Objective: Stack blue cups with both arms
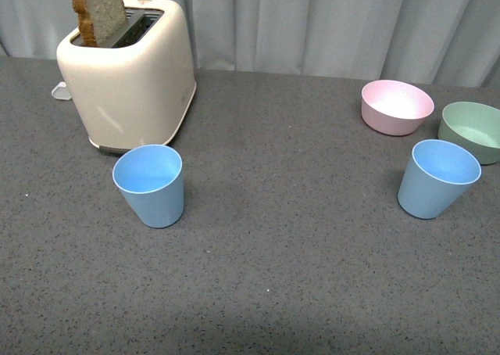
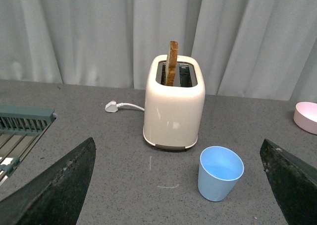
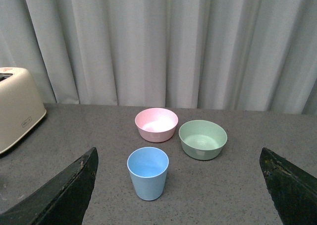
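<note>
Two light-blue cups stand upright and apart on the grey table. The left cup (image 1: 150, 184) is just in front of the toaster. The right cup (image 1: 436, 177) is in front of the bowls. Neither arm shows in the front view. In the left wrist view, my left gripper (image 2: 181, 185) is open, its black fingers (image 2: 54, 190) wide apart, with the left cup (image 2: 219, 173) ahead between them, untouched. In the right wrist view, my right gripper (image 3: 179, 188) is open and the right cup (image 3: 147, 173) stands ahead between its fingers (image 3: 64, 193), untouched.
A cream toaster (image 1: 129, 77) with a bread slice (image 1: 98, 11) stands at the back left; its white plug (image 2: 112, 106) lies beside it. A pink bowl (image 1: 396, 106) and a pale green bowl (image 1: 473, 130) sit at the back right. A green rack (image 2: 22, 118) is at far left.
</note>
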Robot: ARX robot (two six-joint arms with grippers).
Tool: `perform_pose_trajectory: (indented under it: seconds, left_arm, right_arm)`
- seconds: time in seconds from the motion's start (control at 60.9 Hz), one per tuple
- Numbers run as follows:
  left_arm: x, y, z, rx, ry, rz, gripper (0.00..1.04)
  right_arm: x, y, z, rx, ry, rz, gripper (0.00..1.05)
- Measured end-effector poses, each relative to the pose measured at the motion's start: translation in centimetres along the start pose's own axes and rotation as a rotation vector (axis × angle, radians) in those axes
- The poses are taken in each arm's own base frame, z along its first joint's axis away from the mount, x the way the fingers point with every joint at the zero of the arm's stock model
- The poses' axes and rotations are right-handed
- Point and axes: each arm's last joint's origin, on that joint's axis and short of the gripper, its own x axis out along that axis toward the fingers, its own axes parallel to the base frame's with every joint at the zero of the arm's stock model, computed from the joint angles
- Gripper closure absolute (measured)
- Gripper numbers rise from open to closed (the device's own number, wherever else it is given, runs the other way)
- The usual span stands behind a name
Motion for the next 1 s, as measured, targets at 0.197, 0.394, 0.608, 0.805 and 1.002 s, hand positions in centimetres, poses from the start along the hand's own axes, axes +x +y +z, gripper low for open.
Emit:
perform_pose_trajectory:
  seconds: [0.197,0.394,0.608,0.805,1.002]
  left_arm:
    - [0.00,0.00,0.00,0.000,0.000,0.000,0.07]
    - [0.00,0.00,0.00,0.000,0.000,0.000,0.07]
    - [0.00,0.00,0.00,0.000,0.000,0.000,0.07]
    - [0.00,0.00,0.00,0.000,0.000,0.000,0.07]
    - [0.00,0.00,-0.01,0.000,0.000,0.000,0.07]
  right_arm:
    - [0.00,0.00,0.00,0.000,0.000,0.000,0.10]
    - [0.00,0.00,0.00,0.000,0.000,0.000,0.10]
    - [0.00,0.00,0.00,0.000,0.000,0.000,0.10]
    - [0.00,0.00,0.00,0.000,0.000,0.000,0.10]
    - [0.00,0.00,0.00,0.000,0.000,0.000,0.10]
